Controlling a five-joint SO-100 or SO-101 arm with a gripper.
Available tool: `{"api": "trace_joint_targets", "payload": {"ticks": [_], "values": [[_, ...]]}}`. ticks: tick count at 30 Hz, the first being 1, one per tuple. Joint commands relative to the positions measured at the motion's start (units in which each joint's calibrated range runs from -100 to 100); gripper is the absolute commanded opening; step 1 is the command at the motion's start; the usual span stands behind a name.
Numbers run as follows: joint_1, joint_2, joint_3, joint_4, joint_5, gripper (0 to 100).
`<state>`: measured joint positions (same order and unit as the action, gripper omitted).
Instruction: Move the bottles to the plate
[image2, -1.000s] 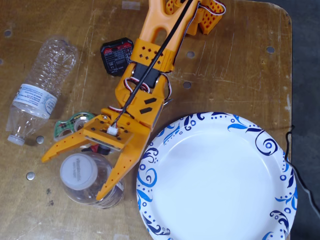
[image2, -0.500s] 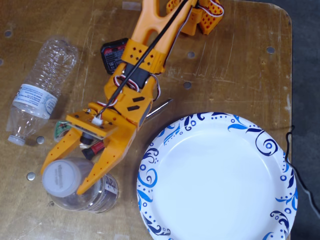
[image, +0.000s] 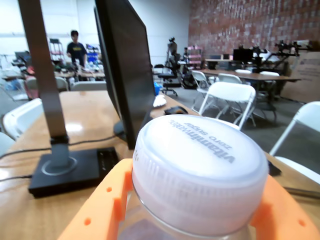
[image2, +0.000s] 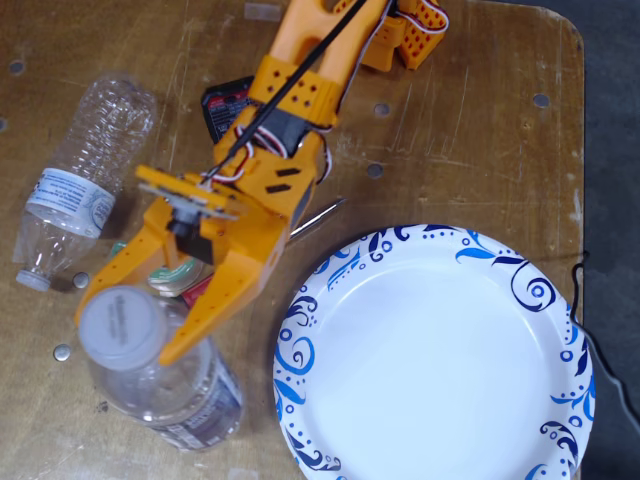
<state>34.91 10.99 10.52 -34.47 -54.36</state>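
Note:
In the fixed view my orange gripper (image2: 128, 328) is shut on the neck of the short wide bottle (image2: 175, 395), just under its large whitish cap (image2: 120, 328). That bottle leans with its base toward the lower right, left of the plate (image2: 440, 360), which holds nothing. The wrist view shows the cap (image: 200, 170) filling the foreground between my two orange fingers (image: 100, 205). The long ribbed bottle (image2: 75, 175) lies on its side at the far left, apart from the gripper.
A green tape dispenser (image2: 170, 272) shows partly beneath the gripper. A black device (image2: 222, 100) and a thin metal piece (image2: 320, 213) lie by the arm. The table's right edge (image2: 582, 150) runs close to the plate. A monitor (image: 125, 65) stands behind in the wrist view.
The gripper swung left and closed around the wide bottle's neck. The bottle shifted left and now tilts, showing its side label.

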Motion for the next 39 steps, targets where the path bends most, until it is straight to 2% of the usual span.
{"api": "trace_joint_targets", "payload": {"ticks": [1,8,16,22,26,39], "values": [[-5.1,-11.92,0.47,5.66,-0.41,16],[-18.26,-32.74,9.48,22.98,-0.46,16],[-26.99,-49.52,31.82,24.2,-0.83,16],[-31.19,-51.04,48.04,10.27,-0.83,16],[-32.6,-47.5,52.63,1.48,-0.62,12],[-37.12,-25.32,36.05,-7.92,-0.46,12]]}}
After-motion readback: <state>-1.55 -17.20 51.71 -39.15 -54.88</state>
